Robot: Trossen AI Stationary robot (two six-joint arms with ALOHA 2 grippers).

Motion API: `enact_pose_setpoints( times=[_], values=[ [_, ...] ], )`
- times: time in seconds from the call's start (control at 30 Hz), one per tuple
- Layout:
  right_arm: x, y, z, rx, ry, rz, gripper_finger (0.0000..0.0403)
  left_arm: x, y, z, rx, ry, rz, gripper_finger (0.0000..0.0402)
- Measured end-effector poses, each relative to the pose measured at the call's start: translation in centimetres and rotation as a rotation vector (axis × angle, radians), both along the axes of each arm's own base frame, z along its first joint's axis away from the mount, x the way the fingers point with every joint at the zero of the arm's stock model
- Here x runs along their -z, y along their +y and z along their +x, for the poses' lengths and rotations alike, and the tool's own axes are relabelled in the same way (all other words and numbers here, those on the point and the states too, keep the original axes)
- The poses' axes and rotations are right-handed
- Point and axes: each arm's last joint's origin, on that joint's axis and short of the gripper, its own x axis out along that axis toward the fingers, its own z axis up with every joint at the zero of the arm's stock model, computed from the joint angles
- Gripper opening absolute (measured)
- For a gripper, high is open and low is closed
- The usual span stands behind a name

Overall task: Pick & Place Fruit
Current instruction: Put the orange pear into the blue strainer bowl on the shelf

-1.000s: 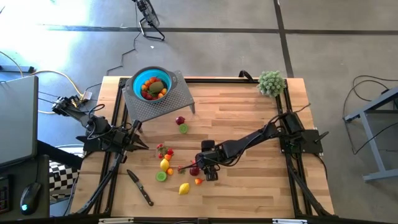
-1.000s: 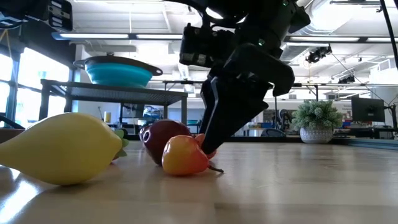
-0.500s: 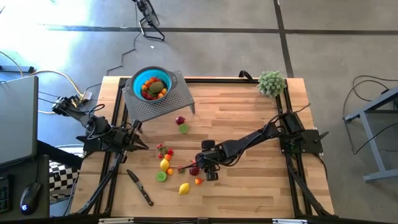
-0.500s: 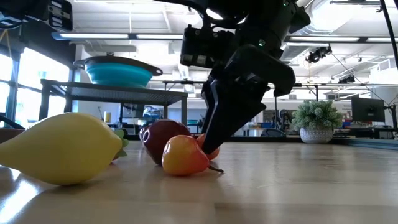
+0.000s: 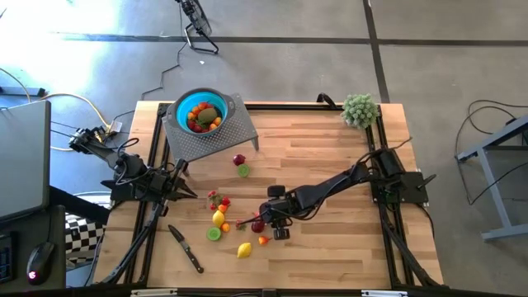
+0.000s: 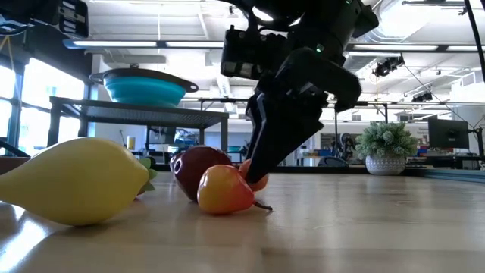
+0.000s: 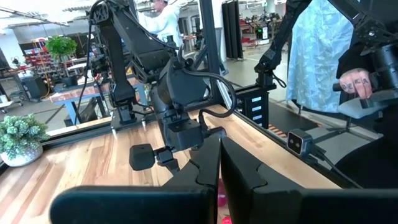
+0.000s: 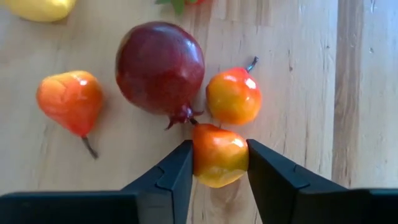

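Small toy fruits lie scattered on the wooden table (image 5: 330,165). My right gripper (image 8: 219,163) points steeply down over a cluster at the table's near middle and is shut on a small orange-red fruit (image 8: 219,155). Beside it lie a dark maroon fruit (image 8: 160,67), another orange-red fruit (image 8: 233,96) and an orange pear shape (image 8: 69,99). A yellow lemon (image 5: 244,249) lies nearer the front edge. The teal bowl (image 5: 183,106), with several fruits in it, stands on a grey perforated stand (image 5: 227,132) at the far left. My left gripper (image 7: 221,180) waits shut at the table's left side. My right gripper pinches the small orange-red fruit by its two opposite sides (image 8: 198,155) between its two fingers (image 8: 177,174). The fingers come slanting down from the table's right. The fruit sits at table level, close against the maroon fruit's tip; whether it is clear of the wood I cannot tell.
A black-handled knife (image 5: 186,247) lies near the front left. More fruits lie left of the cluster: a lime slice (image 5: 214,233), a yellow fruit (image 5: 219,218), a red one (image 5: 239,159). A fuzzy green plant ball (image 5: 360,109) stands at the far right corner. A person shows beyond the table (image 7: 357,81).
My right gripper has stayed in place while its fingers have drawn together onto the small orange-red fruit. The other fruits have not moved.
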Motion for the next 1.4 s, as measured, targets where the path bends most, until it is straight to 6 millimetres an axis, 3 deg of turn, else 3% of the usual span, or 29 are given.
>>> enact_pose_setpoints(
  times=[0.2,0.43,0.8,1.0,1.4],
  values=[
    [-1.8,-0.2,-0.7,0.01,-0.002,-0.013,0.0122,0.0,0.0,0.0,0.0,0.0,0.0,0.001],
    [-5.8,-1.0,-1.9,0.06,-0.079,-0.067,0.0127,-0.1,0.1,0.0,-0.032,-0.011,-0.008,0.001],
    [-11.8,-3.7,-3.2,0.217,-0.3,-0.193,0.0124,-0.8,0.8,0.1,-0.282,-0.058,-0.068,0.001],
    [-13.2,-5.3,-2.1,0.262,-0.45,-0.286,0.0125,-1.1,1.0,0.0,-0.321,-0.078,-0.146,0.001],
    [-15.5,-10.0,-0.1,0.36,-0.708,-0.318,0.0124,-0.9,1.8,0.0,-0.564,-0.046,-0.384,0.001]
  ],
)
